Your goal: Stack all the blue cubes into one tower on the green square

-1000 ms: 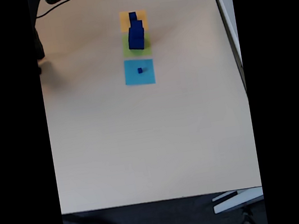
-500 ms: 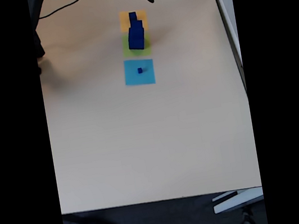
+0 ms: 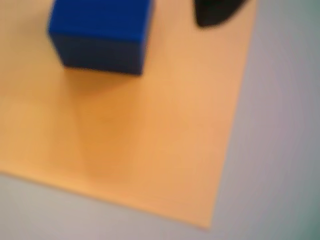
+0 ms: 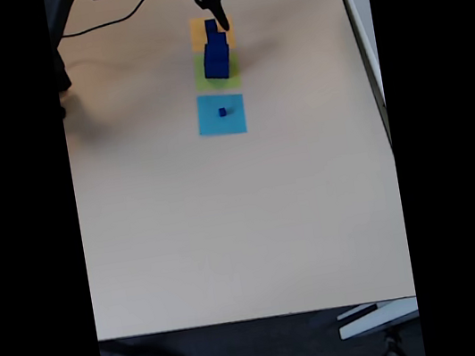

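In the fixed view, a tower of dark blue cubes [image 4: 216, 58] stands on the green square [image 4: 216, 74]. A smaller cube [image 4: 211, 27] sits on the orange square [image 4: 199, 29] behind, and a tiny cube [image 4: 222, 112] on the light-blue square [image 4: 220, 115]. The gripper [image 4: 221, 20] hovers just right; whether it is spread, I cannot tell.

An orange-yellow square patch [image 4: 200, 28] lies on the beige tabletop [image 4: 227, 225] directly under the pincer [image 4: 221, 23]; a light-blue patch [image 4: 221, 114] sits farther off, and black cables [image 4: 117, 16], seemingly, trail behind it.
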Robot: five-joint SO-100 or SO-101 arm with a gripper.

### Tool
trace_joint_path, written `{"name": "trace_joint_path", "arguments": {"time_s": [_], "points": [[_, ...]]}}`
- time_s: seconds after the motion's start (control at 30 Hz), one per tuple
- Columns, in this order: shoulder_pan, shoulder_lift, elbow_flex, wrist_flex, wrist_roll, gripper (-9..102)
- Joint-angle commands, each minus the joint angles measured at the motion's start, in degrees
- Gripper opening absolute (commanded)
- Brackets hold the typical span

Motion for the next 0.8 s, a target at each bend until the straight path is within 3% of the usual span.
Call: {"name": "trace_joint_path", "arguments": {"time_s": [0.0,0.77], "points": [[-1.14,0.09,-2.99,0.62,0.97,33],[-0.18,-1.14,-0.09,2.02,0.88,31]]}}
